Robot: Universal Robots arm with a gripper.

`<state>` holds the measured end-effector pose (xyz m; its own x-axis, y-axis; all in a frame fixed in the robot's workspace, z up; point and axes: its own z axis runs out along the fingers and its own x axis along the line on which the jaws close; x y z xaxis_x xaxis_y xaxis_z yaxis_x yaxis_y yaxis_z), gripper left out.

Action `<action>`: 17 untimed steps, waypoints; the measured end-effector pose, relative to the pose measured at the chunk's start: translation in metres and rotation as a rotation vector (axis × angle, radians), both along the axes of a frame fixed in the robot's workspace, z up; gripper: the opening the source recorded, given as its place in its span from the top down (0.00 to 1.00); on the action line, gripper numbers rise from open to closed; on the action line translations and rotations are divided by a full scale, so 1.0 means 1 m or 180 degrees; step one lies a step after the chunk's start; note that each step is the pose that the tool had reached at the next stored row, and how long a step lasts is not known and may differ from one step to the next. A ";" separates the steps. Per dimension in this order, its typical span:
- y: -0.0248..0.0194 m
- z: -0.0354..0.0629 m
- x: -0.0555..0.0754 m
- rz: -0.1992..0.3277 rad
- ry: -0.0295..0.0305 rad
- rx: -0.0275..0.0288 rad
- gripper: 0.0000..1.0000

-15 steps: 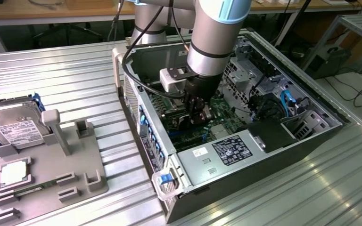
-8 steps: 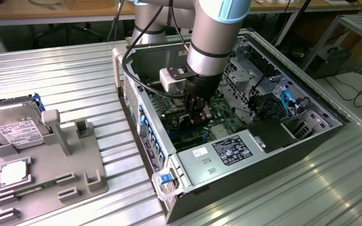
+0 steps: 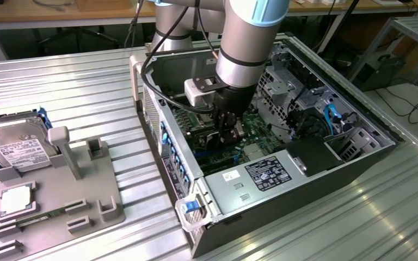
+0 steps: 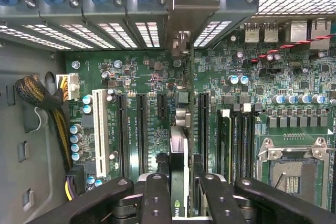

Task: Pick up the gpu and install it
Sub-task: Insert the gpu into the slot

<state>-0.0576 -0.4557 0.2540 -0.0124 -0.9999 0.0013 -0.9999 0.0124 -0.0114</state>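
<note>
Gpu point(image 4: 179, 177) held edge-on between the claw point(image 4: 178, 195) fingers, inside the computer case point(image 3: 354, 157).
Arm reaches straight down; black claw clamps the thin dark card over the green motherboard point(image 4: 157, 82) slots.

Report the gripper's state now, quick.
Gripper: shut on the gpu, holding it edge-on over the motherboard slots inside the computer case.

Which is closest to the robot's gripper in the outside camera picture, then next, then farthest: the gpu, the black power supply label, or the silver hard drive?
1. The gpu: held edge-on in the gripper, inside the open computer case.
2. The power supply label: inside the case, toward the front of the picture.
3. The hard drive: outside the case, on the grey holder at the exterior view's left.
</note>
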 end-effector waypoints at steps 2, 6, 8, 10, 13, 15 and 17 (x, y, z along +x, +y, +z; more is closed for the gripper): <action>0.0000 0.0000 0.000 0.0006 0.0000 0.0000 0.73; 0.0000 0.0000 0.000 0.0010 0.0000 -0.0001 0.73; 0.0001 0.0000 0.000 0.0015 0.0000 -0.0003 0.73; 0.0004 0.0000 0.000 0.0021 0.0000 -0.0004 0.73; 0.0006 0.0000 0.000 0.0042 0.0000 -0.0007 0.73; 0.0007 0.0000 0.000 0.0046 0.0000 -0.0007 0.73; 0.0007 -0.0001 0.000 0.0046 0.0000 -0.0007 0.73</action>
